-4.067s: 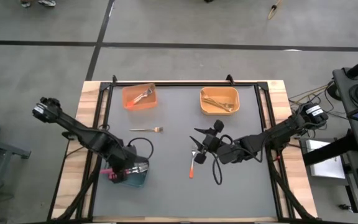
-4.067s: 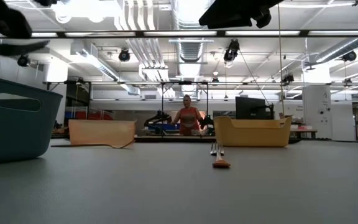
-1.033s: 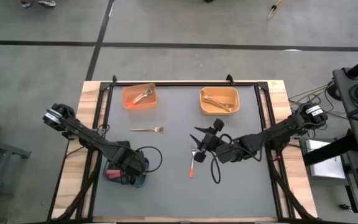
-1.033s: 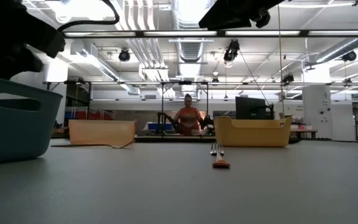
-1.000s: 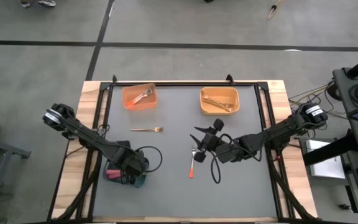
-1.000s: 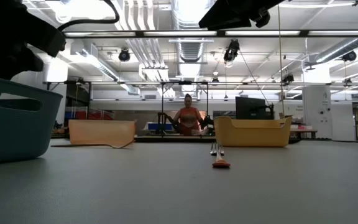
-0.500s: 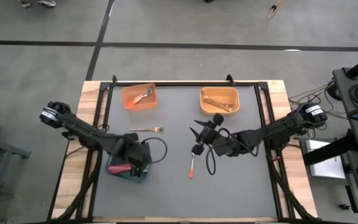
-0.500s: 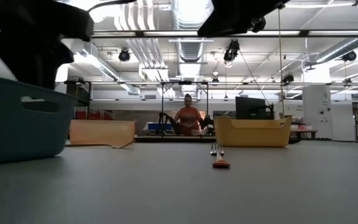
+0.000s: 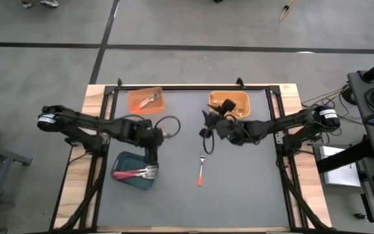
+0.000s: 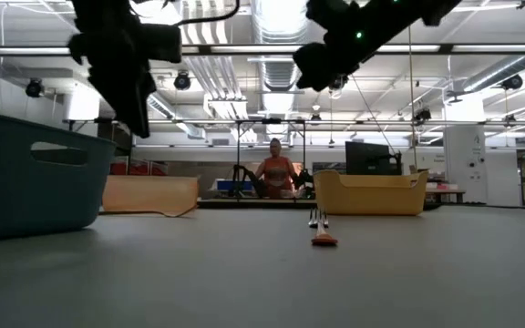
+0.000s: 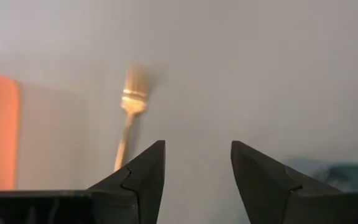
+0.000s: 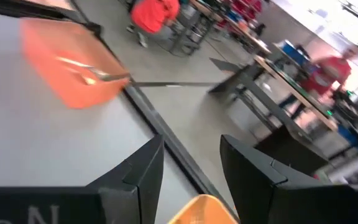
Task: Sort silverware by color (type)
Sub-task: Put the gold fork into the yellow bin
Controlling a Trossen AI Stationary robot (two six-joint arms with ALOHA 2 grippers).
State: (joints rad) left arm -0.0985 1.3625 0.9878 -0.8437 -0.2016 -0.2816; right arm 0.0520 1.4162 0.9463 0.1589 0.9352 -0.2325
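Observation:
A gold fork [image 11: 129, 118] lies flat on the grey table just beyond my left gripper [image 11: 194, 174], which hangs open and empty over it, pointing steeply down; my left gripper [image 9: 151, 146] covers it in the high view. An orange-handled fork [image 9: 201, 170] lies mid-table. Red-handled forks [image 9: 136, 173] lie in the teal bin [image 9: 123, 162]. The orange bin [image 9: 145, 101] holds one fork. My right gripper [image 9: 206, 127] hovers open and empty beside the yellow-orange bin [image 9: 239, 99], pointing nearly level.
Black rails [image 9: 193, 86] frame the table's far edge and sides. A loose cable loop [image 9: 169, 127] hangs from the left arm. Bare grey table [image 9: 239, 188] spreads around the orange-handled fork. A person [image 10: 275, 173] stands in the room beyond the table.
My left gripper has swung from over the teal bin toward the table's far edge and right, stopping over the gold fork; the bin now shows uncovered. My right gripper has swung toward the far edge, to beside the yellow-orange bin.

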